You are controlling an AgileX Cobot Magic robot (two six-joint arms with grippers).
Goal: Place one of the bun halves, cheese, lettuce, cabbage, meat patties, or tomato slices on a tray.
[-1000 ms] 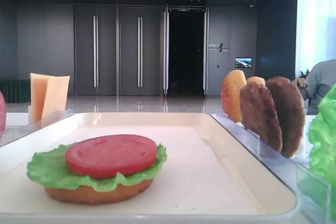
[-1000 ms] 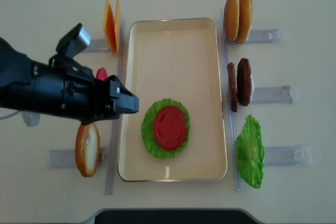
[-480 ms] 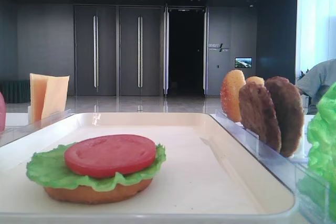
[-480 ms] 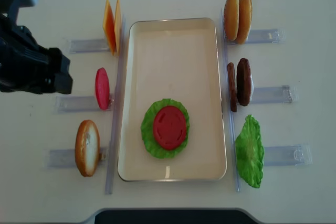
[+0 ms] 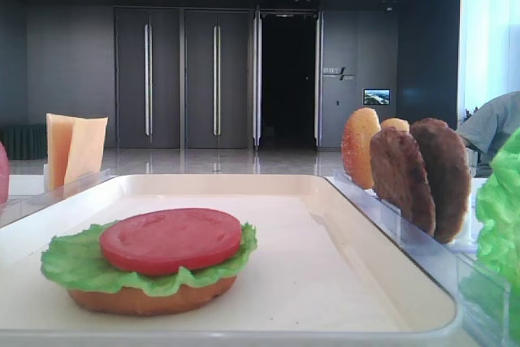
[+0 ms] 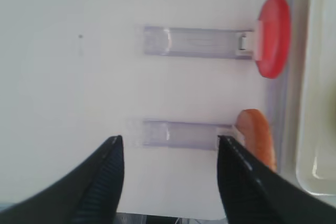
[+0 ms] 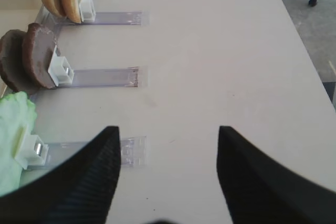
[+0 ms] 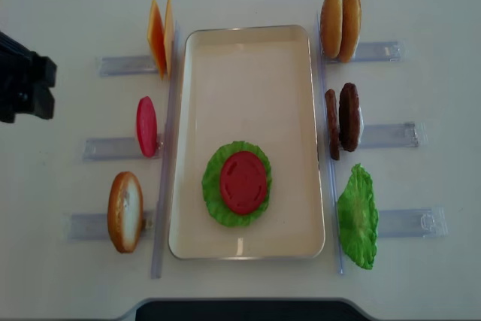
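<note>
The surface (image 8: pixel 248 291) carries the tray (image 8: pixel 248 50) at the centre of the overhead frame. On the tray, toward its lower half, sits a stack: a bun half (image 5: pixel 154 298) at the bottom, lettuce (image 8: pixel 214 186) over it, and a tomato slice (image 8: pixel 243 182) on top.

The clear racks (image 8: pixel 113 65) flank the tray. Those on the left of the frame hold the cheese (image 8: pixel 159 35), a spare tomato slice (image 8: pixel 146 126) and a bun half (image 8: pixel 125 211), all standing on edge. Those on the right hold two bun halves (image 8: pixel 340 25), the meat patties (image 8: pixel 343 118) and a second lettuce leaf (image 8: pixel 358 217).

The likely trouble is with those upright pieces. They stand thin and close together, so a gripper coming in off-line could knock one flat or catch two patties at once. A piece set down carelessly could also slide off the smooth tomato.

The left gripper (image 6: pixel 168 153) hangs over bare surface near the lower left rack, jaws wide apart, holding and touching nothing. The right gripper (image 7: pixel 167 145) is likewise spread and empty, above the surface right of the lettuce rack.
</note>
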